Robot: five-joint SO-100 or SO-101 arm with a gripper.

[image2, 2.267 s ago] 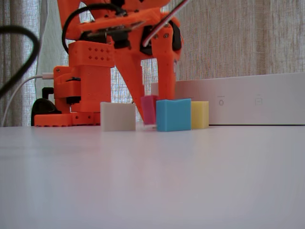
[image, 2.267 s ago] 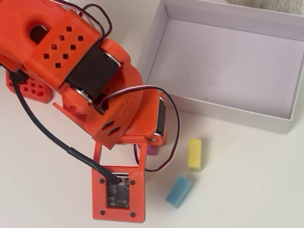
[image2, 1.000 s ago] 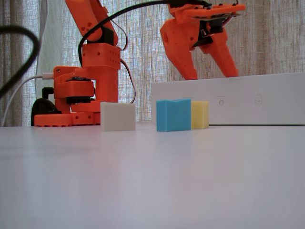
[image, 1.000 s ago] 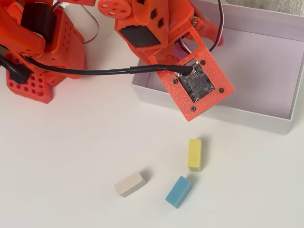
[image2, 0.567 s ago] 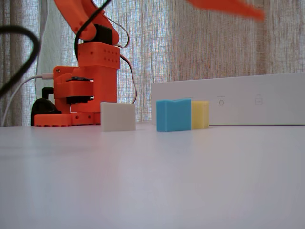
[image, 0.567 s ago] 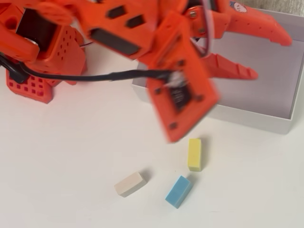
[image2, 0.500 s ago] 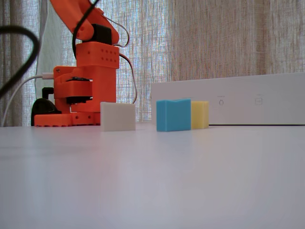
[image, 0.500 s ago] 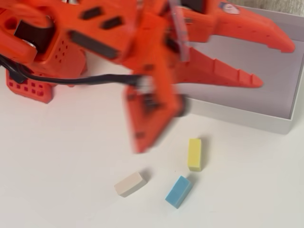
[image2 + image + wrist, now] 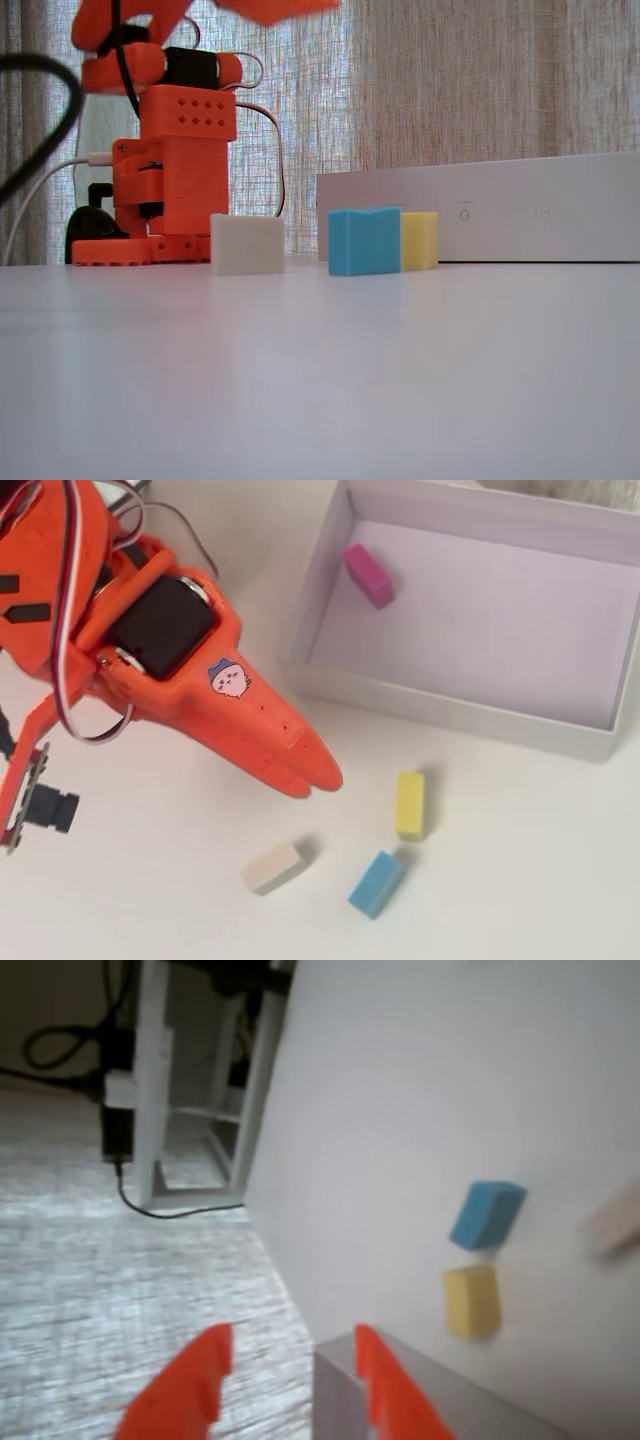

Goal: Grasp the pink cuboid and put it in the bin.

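Small magenta-pink foam block [image 9: 368, 575] sits in the white cardboard bin [image 9: 455, 712]; empty gripper [image 9: 308, 773], roughly closed, might clip the wall swinging low.

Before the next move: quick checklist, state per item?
1. pink cuboid inside the bin, lying on its floor near the left wall in the overhead view: ok.
2. Jaws of the gripper hold nothing; a gap shows between them in the wrist view: ok.
3. Gripper outside the bin's walls, overhead view: ok.
4. yellow block, blue block, cream block on the table outside the bin: ok.
5. Arm at rest pose: cannot tell.
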